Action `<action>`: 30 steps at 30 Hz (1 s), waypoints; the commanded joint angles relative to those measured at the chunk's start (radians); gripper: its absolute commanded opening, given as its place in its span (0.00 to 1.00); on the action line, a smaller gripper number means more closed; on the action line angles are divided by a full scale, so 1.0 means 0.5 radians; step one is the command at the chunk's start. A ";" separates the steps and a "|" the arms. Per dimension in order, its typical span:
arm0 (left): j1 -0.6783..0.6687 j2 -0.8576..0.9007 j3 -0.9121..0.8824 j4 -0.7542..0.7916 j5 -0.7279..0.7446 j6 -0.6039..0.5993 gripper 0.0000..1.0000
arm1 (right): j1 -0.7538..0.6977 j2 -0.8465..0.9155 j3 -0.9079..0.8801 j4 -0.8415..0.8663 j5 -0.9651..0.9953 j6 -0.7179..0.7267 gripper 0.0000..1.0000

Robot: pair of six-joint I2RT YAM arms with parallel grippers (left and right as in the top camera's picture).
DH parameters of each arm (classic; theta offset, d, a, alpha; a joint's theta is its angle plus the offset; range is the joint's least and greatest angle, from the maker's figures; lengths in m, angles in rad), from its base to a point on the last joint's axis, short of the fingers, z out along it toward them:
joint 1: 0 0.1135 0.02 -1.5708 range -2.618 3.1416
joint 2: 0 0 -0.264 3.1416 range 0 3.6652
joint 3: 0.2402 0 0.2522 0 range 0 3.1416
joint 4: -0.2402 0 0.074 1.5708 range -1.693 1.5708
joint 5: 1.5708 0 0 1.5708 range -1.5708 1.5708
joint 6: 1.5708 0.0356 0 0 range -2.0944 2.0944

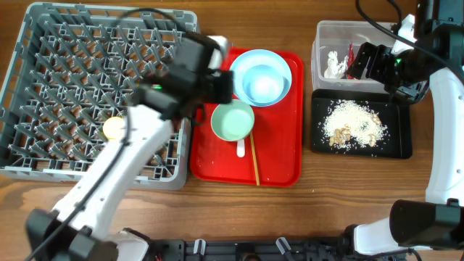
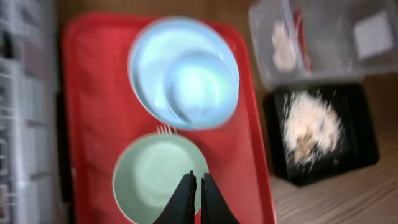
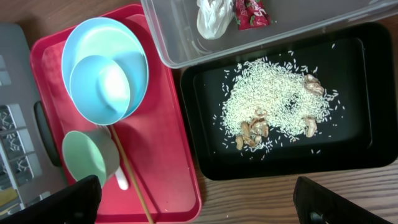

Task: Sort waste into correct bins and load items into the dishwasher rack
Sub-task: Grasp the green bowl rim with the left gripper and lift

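My left end effector point(image 2: 195, 179), closed and empty, the nearer of my two, hovers over the light-green bowl point(image 2: 149, 183) near its 12 o'clock rim on the red tray point(image 1: 279, 156), with the dishwasher rack point(image 1: 94, 94) at 9 o'clock.

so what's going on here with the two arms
The waste looks sorted: tissue and wrapper lie in the clear tub, rice crumbs in the black tray. The yellow cup sits in the rack. The left gripper, shut, hangs over the light-green bowl on the red tray, where the blue plate, blue bowl, fork and chopsticks also wait. The right gripper is open and empty near the black tray.
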State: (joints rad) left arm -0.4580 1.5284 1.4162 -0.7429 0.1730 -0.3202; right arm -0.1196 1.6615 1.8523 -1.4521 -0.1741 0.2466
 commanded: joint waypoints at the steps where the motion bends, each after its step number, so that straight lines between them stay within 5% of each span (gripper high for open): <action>1: 0.170 -0.125 0.024 0.027 0.154 -0.003 0.04 | -0.002 0.004 0.009 -0.007 0.037 0.031 1.00; 17: -0.207 0.207 0.021 -0.101 -0.025 -0.072 0.04 | -0.002 0.004 0.009 -0.009 0.037 0.031 1.00; 23: -0.370 0.439 0.021 -0.094 -0.144 -0.072 0.42 | -0.001 0.004 0.009 -0.010 0.037 0.031 1.00; 30: -0.488 0.661 0.021 -0.078 -0.359 -0.071 0.49 | -0.001 0.004 0.009 -0.015 0.036 0.031 1.00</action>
State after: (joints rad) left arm -0.6788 1.8091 1.4185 -0.7910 0.0677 -0.3550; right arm -0.1196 1.6615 1.8523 -1.4551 -0.1741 0.2497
